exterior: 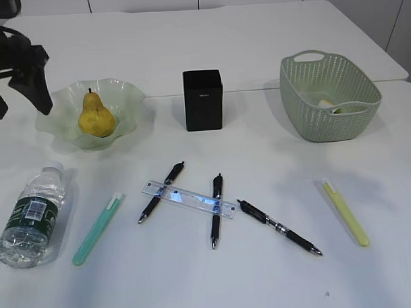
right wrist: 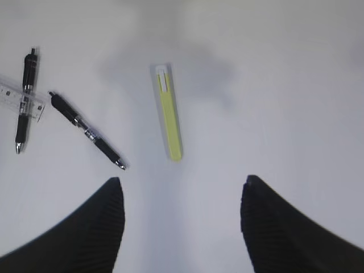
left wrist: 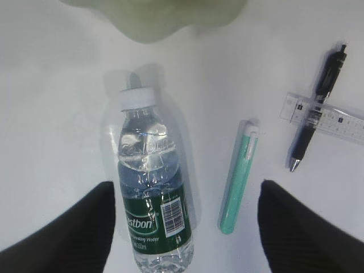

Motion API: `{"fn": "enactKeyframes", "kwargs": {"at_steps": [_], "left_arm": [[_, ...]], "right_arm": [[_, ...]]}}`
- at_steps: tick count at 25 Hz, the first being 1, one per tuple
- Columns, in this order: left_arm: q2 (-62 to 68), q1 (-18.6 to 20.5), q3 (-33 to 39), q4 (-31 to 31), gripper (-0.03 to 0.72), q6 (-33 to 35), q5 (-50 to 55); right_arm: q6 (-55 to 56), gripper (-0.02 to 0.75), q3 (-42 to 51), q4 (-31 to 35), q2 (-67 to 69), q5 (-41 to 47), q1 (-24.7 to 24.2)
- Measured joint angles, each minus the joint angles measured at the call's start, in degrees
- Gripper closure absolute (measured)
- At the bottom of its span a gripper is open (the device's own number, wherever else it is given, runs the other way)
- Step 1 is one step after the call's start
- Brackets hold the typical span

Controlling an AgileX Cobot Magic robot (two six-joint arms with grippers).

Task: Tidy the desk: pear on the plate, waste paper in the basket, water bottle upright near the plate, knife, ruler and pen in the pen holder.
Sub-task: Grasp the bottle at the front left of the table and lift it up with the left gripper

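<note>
A yellow pear (exterior: 96,116) lies on the pale green plate (exterior: 133,102). The water bottle (exterior: 32,215) lies on its side at the front left, and it also shows in the left wrist view (left wrist: 149,187). A clear ruler (exterior: 188,198) lies across two black pens (exterior: 161,191) (exterior: 216,210); a third pen (exterior: 279,227) lies to the right. A green knife (exterior: 97,229) and a yellow knife (exterior: 345,212) lie flat. My left gripper (exterior: 20,99) hangs open above the bottle (left wrist: 186,187). My right gripper (right wrist: 182,205) is open and empty above the table, near the yellow knife (right wrist: 169,116).
A black pen holder (exterior: 203,100) stands at the centre back. A green basket (exterior: 328,95) at the back right holds crumpled paper (exterior: 327,104). The right arm is out of the exterior view.
</note>
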Motion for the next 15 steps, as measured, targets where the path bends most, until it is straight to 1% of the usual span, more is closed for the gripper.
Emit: {"fn": "enactKeyframes", "kwargs": {"at_steps": [6,11,15], "left_arm": [[5.5,0.0,0.6,0.1,0.132,0.0,-0.4],[8.4,0.0,4.7,1.2,0.127,-0.1,-0.9],[10.9,0.0,7.0,3.4,0.104,-1.0,-1.2]], "right_arm": [[-0.1,0.234,5.6,0.1,-7.3,0.1,0.0],[-0.1,0.234,6.2,0.1,-9.3,0.1,0.0],[-0.2,0.235,6.2,0.1,-9.3,0.1,0.0]]}}
